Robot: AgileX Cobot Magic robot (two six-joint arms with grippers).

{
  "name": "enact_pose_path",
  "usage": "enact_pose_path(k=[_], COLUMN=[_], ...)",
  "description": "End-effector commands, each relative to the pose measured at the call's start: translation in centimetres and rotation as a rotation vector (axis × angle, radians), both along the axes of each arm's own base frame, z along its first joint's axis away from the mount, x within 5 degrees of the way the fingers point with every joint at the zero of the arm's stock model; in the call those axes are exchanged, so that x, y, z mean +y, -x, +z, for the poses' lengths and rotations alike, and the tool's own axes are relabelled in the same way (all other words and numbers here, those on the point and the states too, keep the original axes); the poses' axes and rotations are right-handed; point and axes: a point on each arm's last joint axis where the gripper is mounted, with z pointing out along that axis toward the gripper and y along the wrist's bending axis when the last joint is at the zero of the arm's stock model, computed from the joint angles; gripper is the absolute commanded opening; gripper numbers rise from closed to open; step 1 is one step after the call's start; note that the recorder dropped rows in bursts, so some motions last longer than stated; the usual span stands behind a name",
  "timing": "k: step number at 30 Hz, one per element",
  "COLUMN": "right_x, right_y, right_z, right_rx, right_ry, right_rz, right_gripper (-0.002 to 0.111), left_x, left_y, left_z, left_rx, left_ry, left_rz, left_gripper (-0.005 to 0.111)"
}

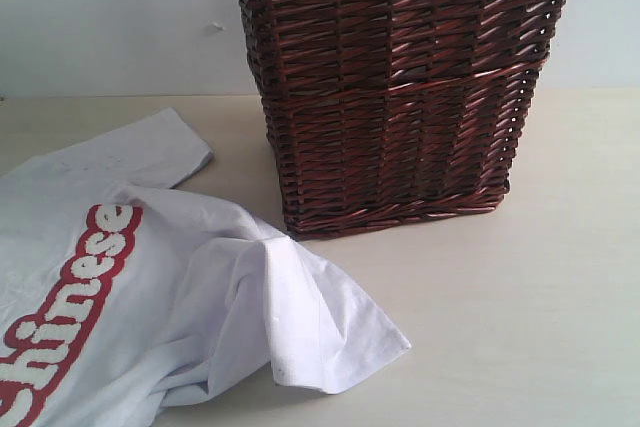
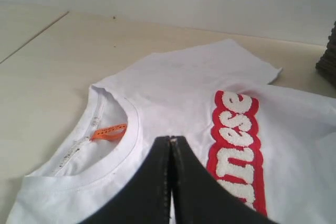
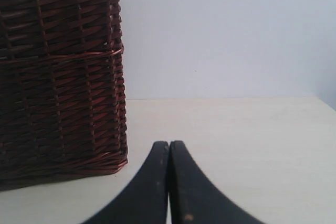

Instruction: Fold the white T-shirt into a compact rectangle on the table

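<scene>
Left claw [image 2: 170, 141] closed over white T-shirt [image 2: 184, 77], right claw [image 3: 169, 145] closed, seemingly empty

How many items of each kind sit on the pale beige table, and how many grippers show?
White short-sleeved cotton T-shirt: 1
Dark brown wicker basket: 1
Black grippers: 2, the left gripper and the right gripper
Total: 4

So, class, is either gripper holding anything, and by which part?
Nothing is held. The left gripper is shut empty over the white T-shirt, the right gripper shut empty near the basket.
</scene>
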Motion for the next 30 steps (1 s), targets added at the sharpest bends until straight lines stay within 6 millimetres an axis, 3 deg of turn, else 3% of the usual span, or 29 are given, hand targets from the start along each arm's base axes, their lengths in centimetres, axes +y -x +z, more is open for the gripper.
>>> enact_pose_path(k=[1,6,9,12,16,18,23,27,30], right_x=[0.0,0.0,0.1,0.1,0.0,0.0,0.6,1.0,1.2], right_y=[0.0,0.0,0.0,0.0,0.1,0.4,2.0,1.9,0.2], right_z=[0.0,0.5,1.1,1.4,1.9,3.3,9.3,13.9,16.2], right_rx=[-0.010,-0.066,-0.175,-0.249,-0.314,-0.368,-0.410,-0.249,-0.034], right_ry=[-0.002,-0.010,-0.210,-0.538,-0.550,-0.541,-0.471,-0.319,-0.234], right_rz=[-0.003,0.003,0.012,0.015,0.018,0.029,0.077,0.088,0.113], right_gripper=[0.000,0.000,0.000,0.000,0.000,0.000,0.000,0.000,0.000], left_x=[0.0,0.0,0.0,0.0,0.0,0.0,0.0,0.0,0.0], left_y=[0.0,0.0,0.0,0.0,0.0,0.0,0.0,0.0,0.0], left_z=[0.1,0.1,0.1,0.1,0.1,0.1,0.1,0.1,0.1], left_rx=[-0.014,-0.014,-0.014,-0.014,-0.014,-0.015,-0.015,-0.015,-0.015], left_ry=[-0.001,-0.001,-0.001,-0.001,-0.001,-0.003,-0.003,-0.003,-0.003], left_rz=[0.001,0.001,0.001,0.001,0.001,0.001,0.001,0.001,0.001], left_gripper=[0.000,0.000,0.000,0.000,0.000,0.000,0.000,0.000,0.000])
